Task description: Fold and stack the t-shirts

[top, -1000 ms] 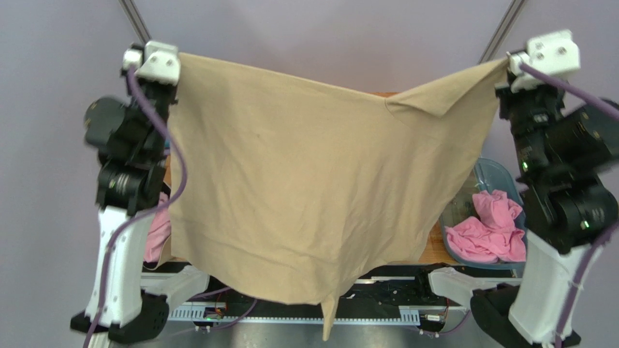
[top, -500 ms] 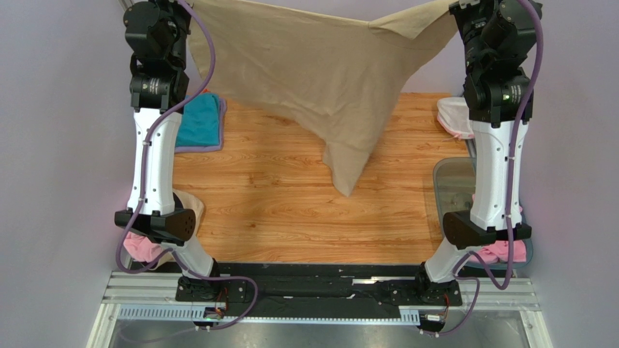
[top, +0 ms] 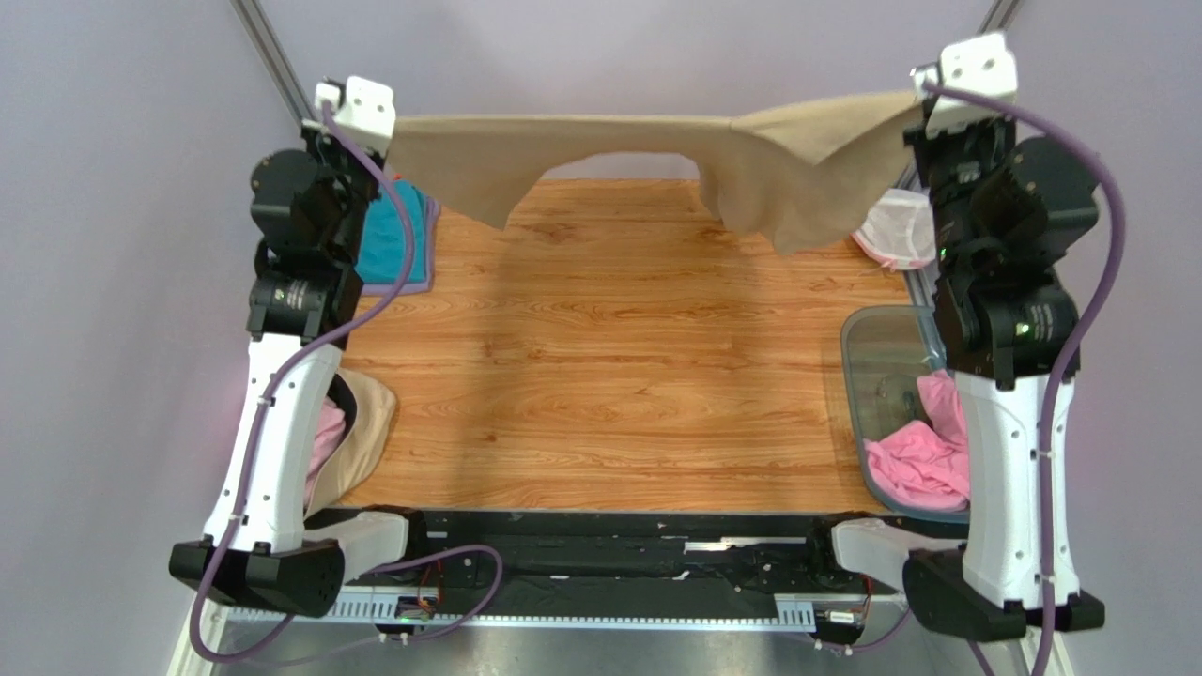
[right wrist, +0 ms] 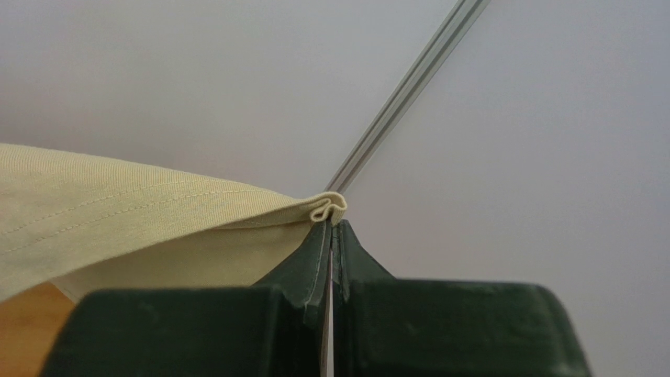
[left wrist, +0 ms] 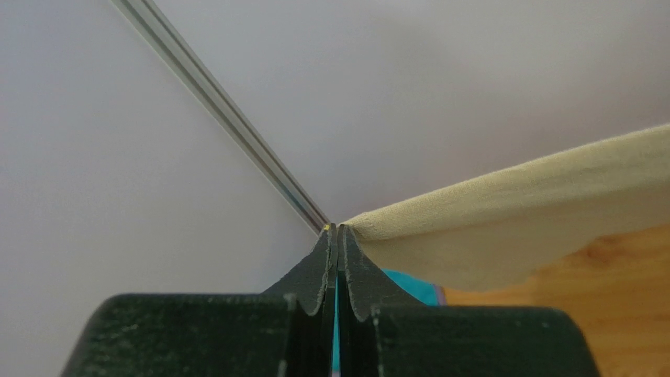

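Note:
The large tan t-shirt (top: 790, 169) hangs stretched in the air between both grippers over the table's far edge. My left gripper (top: 387, 131) is shut on its left corner, and my right gripper (top: 917, 102) is shut on its right corner. The left wrist view shows the fingertips (left wrist: 338, 230) pinching the tan cloth (left wrist: 511, 212), with teal cloth (left wrist: 405, 284) below. The right wrist view shows the gripper (right wrist: 333, 225) shut on a bunched tan hem (right wrist: 118, 212). A folded teal t-shirt (top: 384, 237) lies on a lilac one at far left. A pink t-shirt (top: 924, 472) lies in the tub.
The clear bluish tub (top: 875, 352) stands at the table's right edge. A white net pouch (top: 889, 226) lies at far right, behind the right arm. Pink and beige cloth (top: 342, 430) hangs at the left edge by the left arm. The wooden table (top: 621, 366) lies between the arms.
The tan shirt, first held high and spread near the camera, swung out over the far edge. Both arms have since come down and it now hangs as a narrow band.

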Action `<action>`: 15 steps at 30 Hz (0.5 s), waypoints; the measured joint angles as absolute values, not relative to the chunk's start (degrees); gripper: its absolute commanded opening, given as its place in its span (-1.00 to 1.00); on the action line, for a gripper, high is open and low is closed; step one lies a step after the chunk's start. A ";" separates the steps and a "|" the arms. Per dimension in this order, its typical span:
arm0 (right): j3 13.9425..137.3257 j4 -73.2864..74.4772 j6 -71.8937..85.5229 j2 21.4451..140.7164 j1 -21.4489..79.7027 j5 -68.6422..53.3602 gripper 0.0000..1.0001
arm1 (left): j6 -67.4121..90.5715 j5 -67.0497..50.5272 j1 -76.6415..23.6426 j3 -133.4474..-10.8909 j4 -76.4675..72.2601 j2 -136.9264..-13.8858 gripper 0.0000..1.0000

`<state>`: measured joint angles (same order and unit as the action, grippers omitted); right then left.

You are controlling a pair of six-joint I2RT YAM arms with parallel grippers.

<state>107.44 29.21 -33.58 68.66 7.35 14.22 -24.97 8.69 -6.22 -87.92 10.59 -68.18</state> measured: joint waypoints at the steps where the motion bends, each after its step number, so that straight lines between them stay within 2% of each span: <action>1: 102.98 29.54 -33.12 66.43 7.29 14.06 -1.00 | -25.04 8.03 -6.20 -83.59 10.00 -66.54 -1.00; 6: 79.70 30.68 -30.06 57.08 7.03 11.64 -1.00 | -26.11 3.42 -6.15 -62.78 12.84 -59.59 -1.00; 9: 68.47 33.58 -28.45 53.65 7.03 9.58 -1.00 | -27.73 1.13 -6.15 -54.26 17.58 -56.64 -1.00; 15: 55.22 37.91 -26.76 46.50 6.92 5.32 -1.00 | -32.23 -1.93 -6.11 -48.97 27.81 -51.24 -1.00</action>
<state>55.22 37.91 -26.76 46.50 6.92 5.32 -32.23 -1.93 -6.11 -48.97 27.81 -51.24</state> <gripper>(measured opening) 0.008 0.007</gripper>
